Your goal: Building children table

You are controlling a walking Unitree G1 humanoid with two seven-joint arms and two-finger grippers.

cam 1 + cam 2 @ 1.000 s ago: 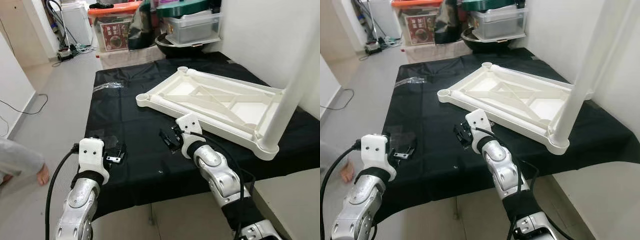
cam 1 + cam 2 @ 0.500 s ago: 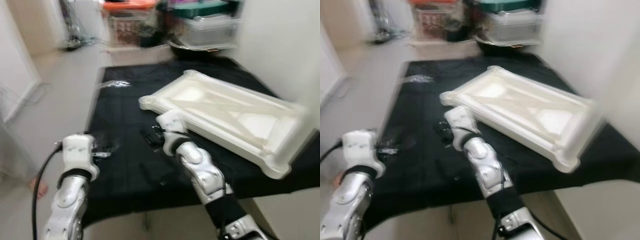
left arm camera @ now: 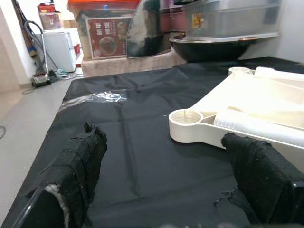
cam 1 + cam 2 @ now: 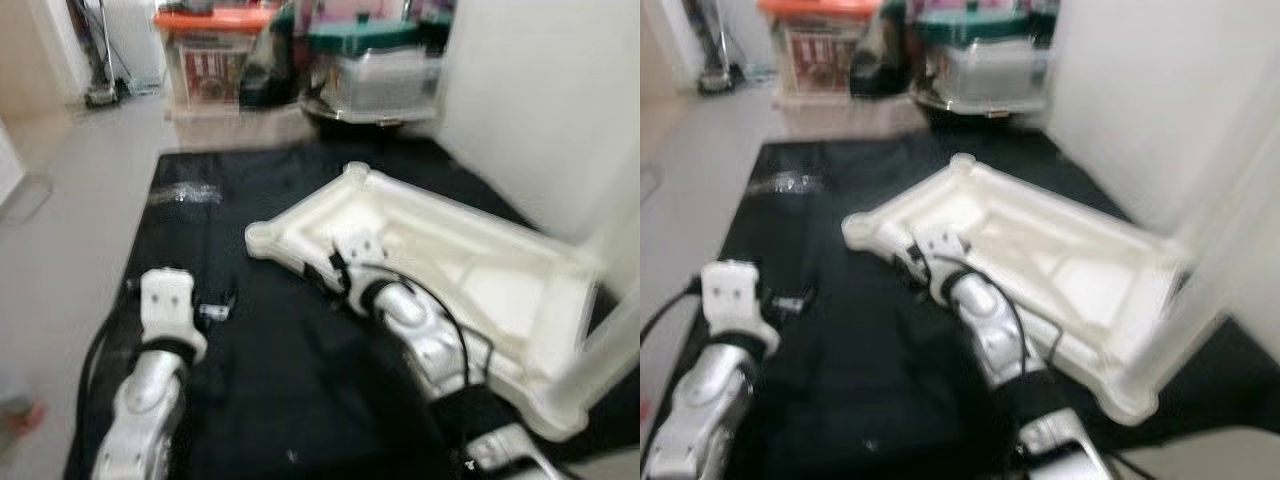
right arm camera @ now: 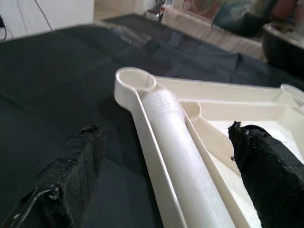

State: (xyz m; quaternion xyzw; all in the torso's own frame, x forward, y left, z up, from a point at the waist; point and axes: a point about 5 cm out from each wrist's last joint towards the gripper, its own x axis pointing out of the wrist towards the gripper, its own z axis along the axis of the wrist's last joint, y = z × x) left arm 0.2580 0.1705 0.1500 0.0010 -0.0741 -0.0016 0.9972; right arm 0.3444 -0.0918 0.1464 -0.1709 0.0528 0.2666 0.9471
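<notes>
- Pale grey floor beside a bench covered in black cloth.
- White wall on the right.
- Storage boxes stacked behind.

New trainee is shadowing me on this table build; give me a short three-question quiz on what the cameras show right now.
1. True or false: the right gripper has its fingers spread, with the loose leg lying between them.
2. Which side of the tabletop faces up: top or underside?
3. Multiple choice: the cloth is A) white B) black C) orange.

Key: 1 true; 2 underside, its ribs and the corner socket show; 3 B.
</notes>
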